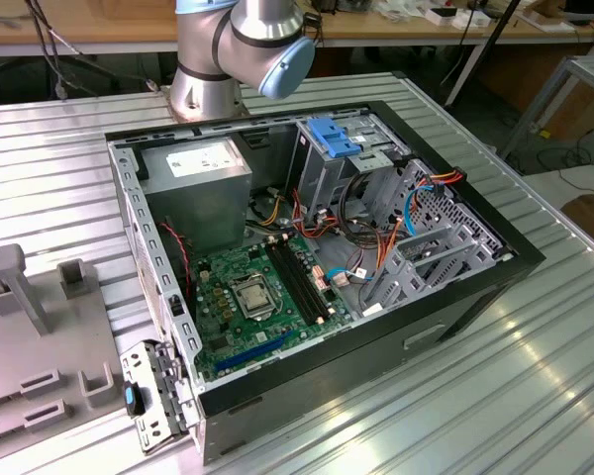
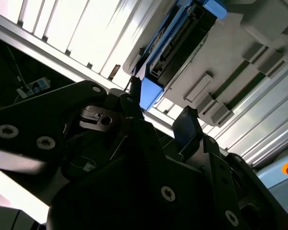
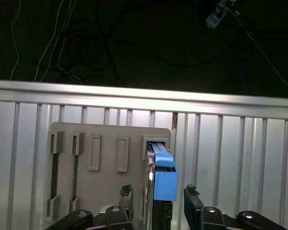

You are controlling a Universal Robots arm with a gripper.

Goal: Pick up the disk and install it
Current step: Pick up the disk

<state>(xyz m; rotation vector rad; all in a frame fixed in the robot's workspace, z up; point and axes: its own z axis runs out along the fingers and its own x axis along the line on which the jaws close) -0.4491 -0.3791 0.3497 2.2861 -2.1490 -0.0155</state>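
The pick-up is in hand: the gripper (image 3: pixel 159 194) has its jaws open and empty, flanking the disk (image 3: pixel 164 179) standing in its grey holder (image 3: pixel 105 143). A firm grasp probably needs them closing squarely on the blue frame.

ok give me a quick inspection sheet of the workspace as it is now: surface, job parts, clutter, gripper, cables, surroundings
surface: ribbed metal table carrying an open computer case and a grey fixture plate
job's things: the disk stands on edge in a slot of the fixture plate
clutter: nothing seen
grippers: gripper open, one finger on each side of the disk, with gaps in the first wrist view
cables: red, orange and blue wires inside the case; dark cables on the floor past the table edge
surroundings: wooden benches behind; arm base beside the case
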